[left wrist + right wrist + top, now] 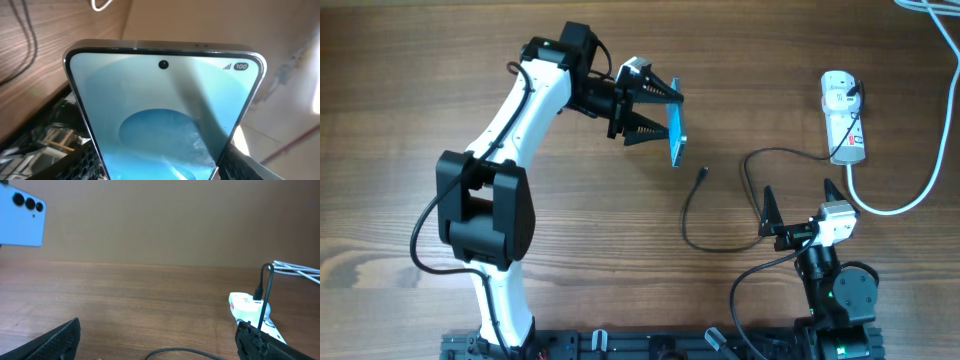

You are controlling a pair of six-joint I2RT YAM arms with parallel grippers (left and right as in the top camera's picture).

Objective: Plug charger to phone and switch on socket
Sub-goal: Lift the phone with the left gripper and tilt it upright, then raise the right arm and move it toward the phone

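Held close before the left wrist camera, the phone [165, 125] is seen with its lit blue screen towards the lens, clamped across its width low down by the left gripper [665, 112], whose jaws are spread about as wide as the handset. From overhead it is shown raised off the table [420, 60] and turned on edge, left of the connector tip [704, 176] and apart from it. The right gripper [798, 197] is spread fully and nothing is held in it; it is poised well above the table beside a loop of the charger [695, 238], whose black plug appears seated in the socket [842, 125] at the far right, where the thick white cord [910, 200] trails away

The phone is judged rigid, light and slick on its glass and metal, so a firm hold on the side rails is preferred and the screen spared. The cable is judged limp and thin; it would best be taken just behind the connector tip, where it is stiffest, so that the tip can be steered. The phone's port cannot be made out
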